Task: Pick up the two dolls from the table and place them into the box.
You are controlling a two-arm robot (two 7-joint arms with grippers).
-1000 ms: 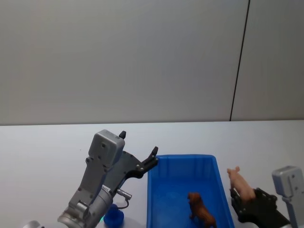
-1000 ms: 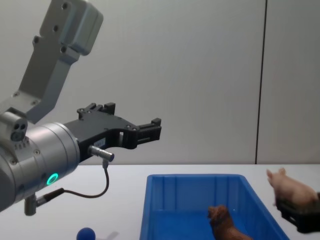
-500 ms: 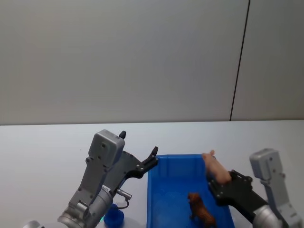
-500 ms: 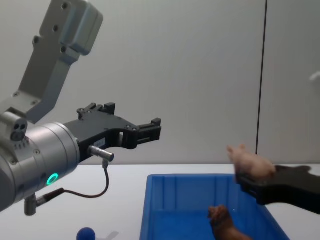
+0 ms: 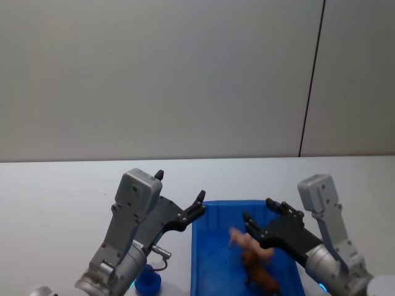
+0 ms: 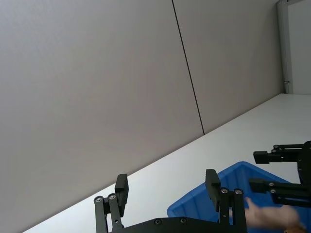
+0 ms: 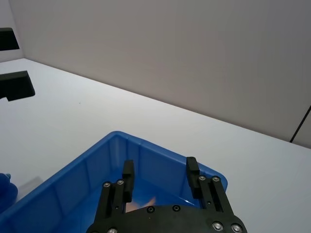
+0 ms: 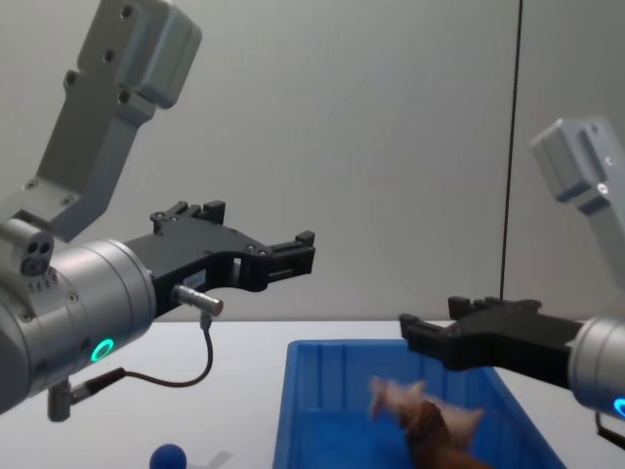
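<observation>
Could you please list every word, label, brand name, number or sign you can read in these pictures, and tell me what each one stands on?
There is none to read.
The box, the pink doll, the brown doll, the table and the right gripper show no lettering; the left gripper has a small pale label with print too small to read.
The green ring on the left arm is a plain light, not a sign.

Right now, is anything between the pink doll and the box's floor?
Only the brown doll, lying in the box close beneath it. The pink doll is inside the walls, below the open right gripper; the left gripper hangs outside.
</observation>
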